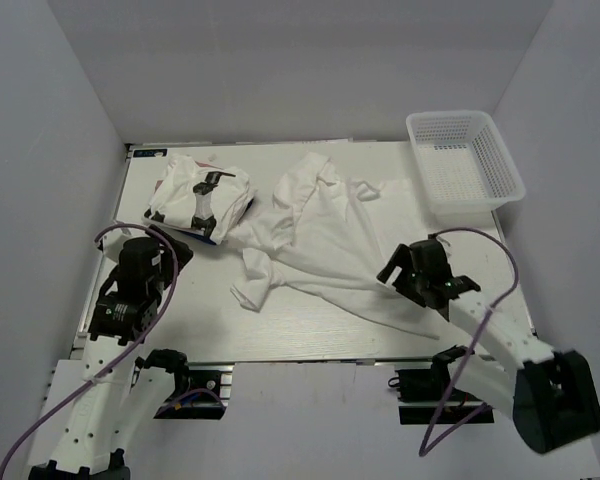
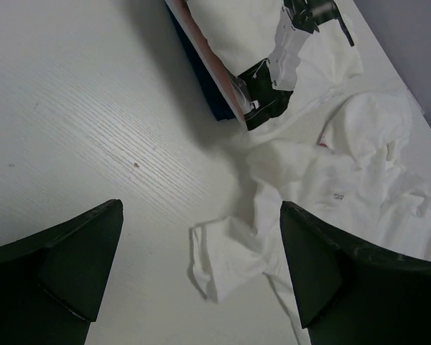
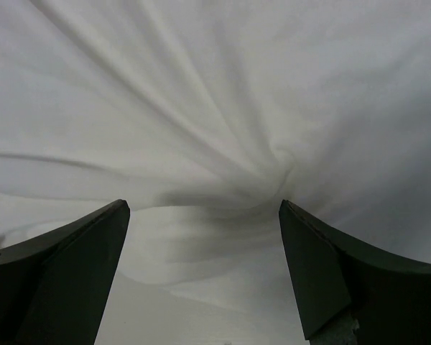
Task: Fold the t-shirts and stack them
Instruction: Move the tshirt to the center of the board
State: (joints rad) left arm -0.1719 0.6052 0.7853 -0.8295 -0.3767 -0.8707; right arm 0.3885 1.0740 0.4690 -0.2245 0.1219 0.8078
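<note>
white table (image 1: 315, 342): plain t-shirt (image 1: 330, 245) sprawled crumpled mid-table, printed t-shirt (image 1: 200, 200) bundled far-left. bare strip along near edge. left gripper (image 2: 201, 215), right gripper (image 3: 201, 208): both jaws apart, empty.

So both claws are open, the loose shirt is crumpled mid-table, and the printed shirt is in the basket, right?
Not quite. The printed shirt lies on the table at back left, not in the basket at back right, as the top view shows. The rest holds.
</note>
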